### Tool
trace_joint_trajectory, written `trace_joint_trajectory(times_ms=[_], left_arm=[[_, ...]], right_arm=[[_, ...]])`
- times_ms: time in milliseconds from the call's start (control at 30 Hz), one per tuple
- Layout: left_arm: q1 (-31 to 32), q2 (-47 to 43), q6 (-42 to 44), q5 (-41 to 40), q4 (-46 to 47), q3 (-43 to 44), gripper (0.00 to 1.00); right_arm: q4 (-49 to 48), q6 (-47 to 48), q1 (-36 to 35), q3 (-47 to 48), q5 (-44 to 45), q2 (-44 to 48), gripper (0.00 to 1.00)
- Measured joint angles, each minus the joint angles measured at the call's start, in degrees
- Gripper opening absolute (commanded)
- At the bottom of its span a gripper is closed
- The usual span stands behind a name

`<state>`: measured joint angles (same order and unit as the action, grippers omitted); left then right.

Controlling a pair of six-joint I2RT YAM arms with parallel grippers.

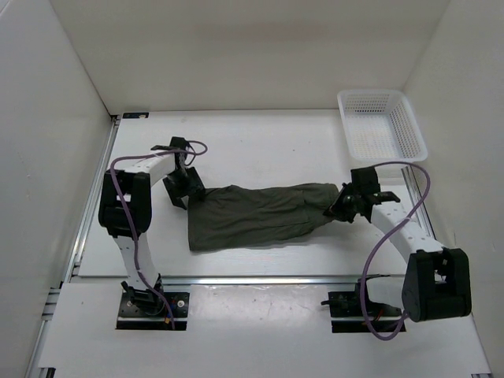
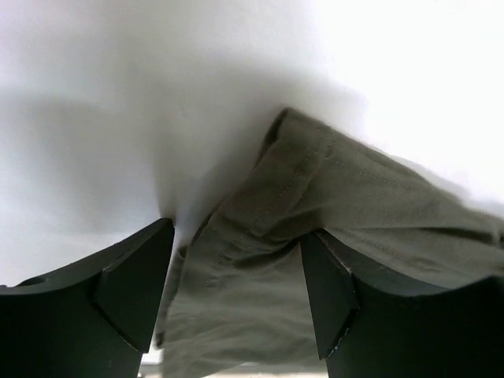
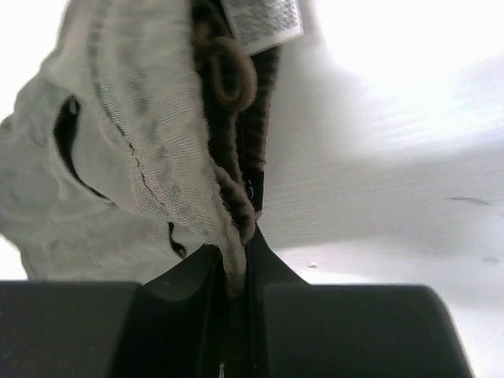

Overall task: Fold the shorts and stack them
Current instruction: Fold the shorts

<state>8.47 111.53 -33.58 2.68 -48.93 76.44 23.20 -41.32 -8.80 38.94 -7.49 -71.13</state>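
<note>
The dark olive-green shorts (image 1: 260, 214) lie flat across the middle of the table, leg hems to the left, gathered waistband to the right. My left gripper (image 1: 187, 191) stands open at the upper left hem corner. In the left wrist view the hem cloth (image 2: 260, 260) lies between the two black fingers (image 2: 134, 291), which do not pinch it. My right gripper (image 1: 343, 206) is shut on the waistband. In the right wrist view the ribbed waistband (image 3: 157, 150) with its drawcord and white label (image 3: 264, 20) runs down into the closed jaws (image 3: 236, 268).
A white perforated basket (image 1: 381, 126) stands at the back right corner of the table. White walls enclose the table on three sides. A metal rail runs along the table's left edge (image 1: 90, 213) and front edge.
</note>
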Motion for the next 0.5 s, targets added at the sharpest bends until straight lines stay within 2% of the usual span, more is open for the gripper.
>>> trace_joint_trajectory(times_ms=[233, 400, 500], left_arm=[[6.0, -3.7, -2.2, 0.9, -0.1, -3.4, 0.79], [6.3, -4.2, -2.8, 1.6, 0.1, -3.3, 0.88], [5.5, -6.6, -2.4, 1.9, -0.8, -3.3, 0.85]], right_arm=[[10.1, 9.9, -1.7, 12.6, 7.3, 0.7, 0.0], [14.3, 13.5, -10.7, 23.8, 13.5, -3.7, 0.0], [15.1, 14.8, -15.6, 27.8, 16.3, -5.8, 0.0]])
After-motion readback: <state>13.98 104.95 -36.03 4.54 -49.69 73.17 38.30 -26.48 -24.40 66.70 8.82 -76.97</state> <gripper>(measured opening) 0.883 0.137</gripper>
